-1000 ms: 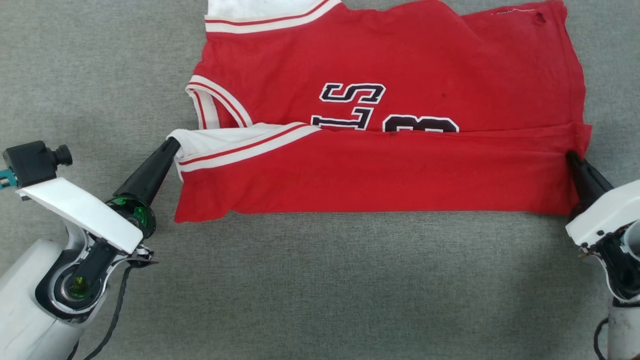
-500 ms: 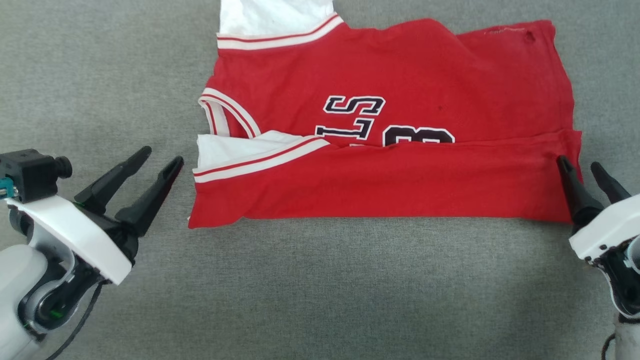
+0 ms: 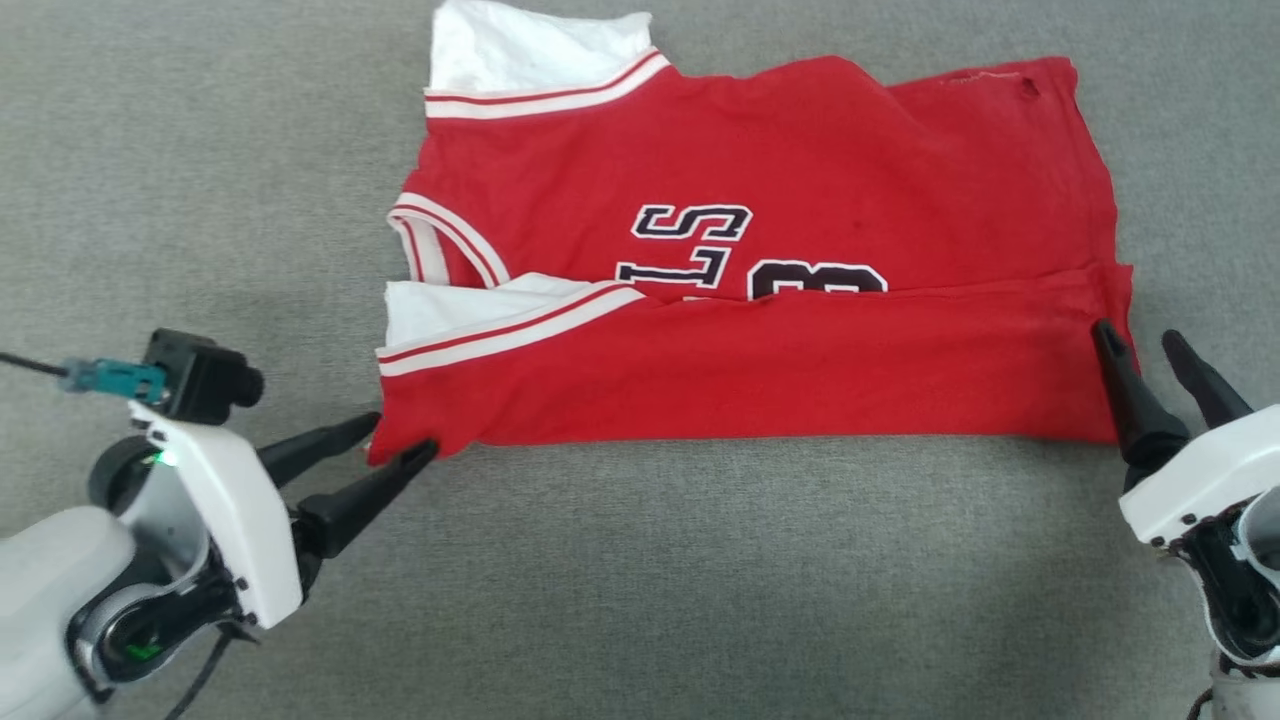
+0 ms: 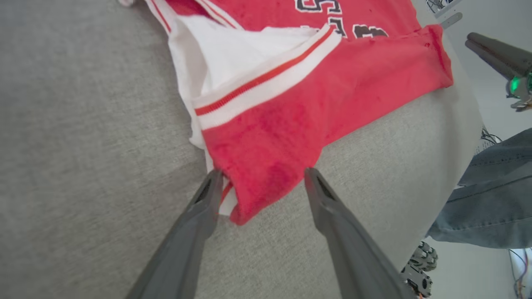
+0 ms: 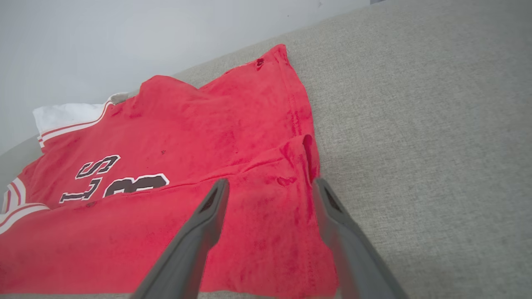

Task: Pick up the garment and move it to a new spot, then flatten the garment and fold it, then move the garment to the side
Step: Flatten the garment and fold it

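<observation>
The red jersey (image 3: 760, 370) lies half-folded on the grey table (image 3: 640, 580). The left claw (image 3: 403, 433) is spread astride its near-left corner, the right claw (image 3: 1134, 331) spread at its right hem. Risk: pinching one layer would undo the fold.

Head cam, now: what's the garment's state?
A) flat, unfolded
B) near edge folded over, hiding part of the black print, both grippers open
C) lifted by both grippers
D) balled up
B: the garment lies on the grey surface with its near part folded over the black print; the left gripper and right gripper stand open at its near corners.
</observation>
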{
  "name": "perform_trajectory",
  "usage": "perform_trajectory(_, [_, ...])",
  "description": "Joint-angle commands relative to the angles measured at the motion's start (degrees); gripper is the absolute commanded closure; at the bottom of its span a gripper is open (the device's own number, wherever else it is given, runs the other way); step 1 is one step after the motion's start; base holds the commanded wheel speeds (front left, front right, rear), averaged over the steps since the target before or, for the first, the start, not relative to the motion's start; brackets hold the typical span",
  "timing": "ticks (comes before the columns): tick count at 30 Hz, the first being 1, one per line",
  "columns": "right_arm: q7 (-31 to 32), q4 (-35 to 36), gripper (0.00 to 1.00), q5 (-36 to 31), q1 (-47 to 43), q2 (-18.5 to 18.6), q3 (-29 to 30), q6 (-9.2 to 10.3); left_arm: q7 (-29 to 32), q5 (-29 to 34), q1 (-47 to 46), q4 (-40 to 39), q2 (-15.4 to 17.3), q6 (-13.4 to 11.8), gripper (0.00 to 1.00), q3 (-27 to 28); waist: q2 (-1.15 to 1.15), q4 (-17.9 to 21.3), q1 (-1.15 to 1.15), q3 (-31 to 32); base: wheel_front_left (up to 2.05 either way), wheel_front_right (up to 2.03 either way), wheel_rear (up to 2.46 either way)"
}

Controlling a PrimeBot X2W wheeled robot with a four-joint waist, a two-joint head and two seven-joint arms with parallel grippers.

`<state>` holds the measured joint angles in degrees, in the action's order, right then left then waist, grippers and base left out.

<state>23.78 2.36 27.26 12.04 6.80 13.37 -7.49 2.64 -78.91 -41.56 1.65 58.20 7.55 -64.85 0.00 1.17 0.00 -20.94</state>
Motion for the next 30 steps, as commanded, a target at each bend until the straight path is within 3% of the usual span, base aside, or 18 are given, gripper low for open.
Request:
perform_trajectory(1, [0.0,0.4,0.00,0.0,-0.1,-0.4,-0.3,0.00,0.8,-1.6,-1.1,1.3,-1.3,-0.1,0.00,-0.6,0.00,0.7,0.00,-0.7,0.00,0.00,0.00])
perform_trajectory(11, [-1.2,1.1,0.00,0.0,0.6,-1.6,-1.5,0.00,6.6,-7.0,-3.5,10.3,-3.9,-0.2,0.00,-4.6,0.00,3.8,0.00,-3.4,0.00,0.00,0.00])
perform_trajectory(12, [-1.3,1.1,0.00,0.0,0.6,-1.6,-1.6,0.00,7.1,-7.4,-3.5,10.7,-4.1,-0.3,0.07,-5.0,0.00,4.0,0.00,-3.5,0.00,0.00,0.00])
perform_trajectory(14, [-1.2,1.1,0.00,-0.2,0.6,-1.7,-1.8,0.00,8.2,-8.1,-3.2,10.9,-4.4,-0.3,0.66,-5.8,0.00,4.4,0.00,-3.7,0.00,0.00,0.00])
perform_trajectory(15, [-1.0,1.2,0.00,-0.4,0.7,-1.6,-2.0,0.00,8.4,-8.4,-3.1,10.8,-4.5,-0.3,1.00,-5.9,0.00,4.5,0.00,-3.7,0.00,0.00,0.00])
perform_trajectory(20, [2.9,2.0,0.00,-2.5,0.8,1.9,-5.0,0.00,8.0,-9.1,-3.5,9.5,-4.1,-0.2,1.00,-5.9,0.00,4.8,0.00,-4.0,0.00,0.00,0.00])
perform_trajectory(26, [16.1,1.9,0.00,-3.6,1.7,7.8,-9.3,0.00,6.1,-8.0,-5.0,7.8,-4.5,-0.2,1.00,-5.9,0.00,3.8,0.00,-4.5,0.00,0.00,0.00])
perform_trajectory(30, [20.4,-0.4,0.00,-3.8,3.8,8.5,-9.8,0.00,5.1,-7.6,-5.5,7.1,-5.2,-0.2,1.00,-6.1,0.00,3.0,0.00,-4.7,0.00,0.00,0.00])
